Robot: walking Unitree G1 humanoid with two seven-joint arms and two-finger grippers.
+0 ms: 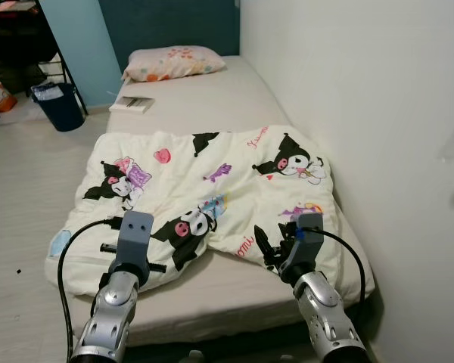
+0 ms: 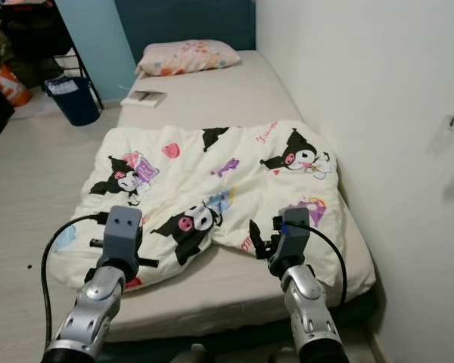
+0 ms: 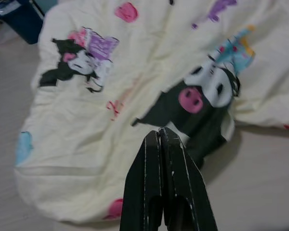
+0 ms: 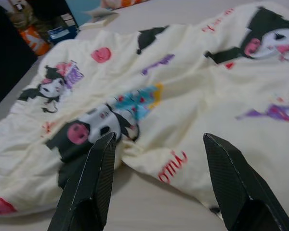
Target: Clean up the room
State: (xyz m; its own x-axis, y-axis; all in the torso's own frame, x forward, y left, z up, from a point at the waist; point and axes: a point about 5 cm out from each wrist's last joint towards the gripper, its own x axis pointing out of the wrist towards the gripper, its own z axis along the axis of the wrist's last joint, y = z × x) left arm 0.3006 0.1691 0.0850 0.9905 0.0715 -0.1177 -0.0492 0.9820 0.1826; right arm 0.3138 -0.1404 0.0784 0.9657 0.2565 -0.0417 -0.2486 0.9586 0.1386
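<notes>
1. Across the lower half of the mattress (image 1: 212,98) I saw the cream cartoon-print blanket (image 1: 212,181) lying rumpled, its near edge bunched unevenly and its left side spilling over the mattress edge toward the floor (image 1: 23,197).
2. I had the left gripper (image 3: 160,139) hovering above the blanket's near left part, its 2 black fingers pressed together with nothing between them.
3. I had the right gripper (image 4: 156,144) low over the blanket's near right edge, its 2 fingers (image 4: 94,178) spread wide apart and grasping nothing; bare mattress showed just below them.
4. At the head of the mattress lay a pale pillow (image 1: 174,62) with orange and pink spots, against the dark blue headboard (image 1: 174,23).
5. Beside the pillow, near the mattress's left edge, I saw a flat book (image 1: 132,104).
6. On the floor beyond it stood a dark blue bin (image 1: 57,104).
7. Along the right side ran a white wall (image 1: 363,113), touching the mattress.
</notes>
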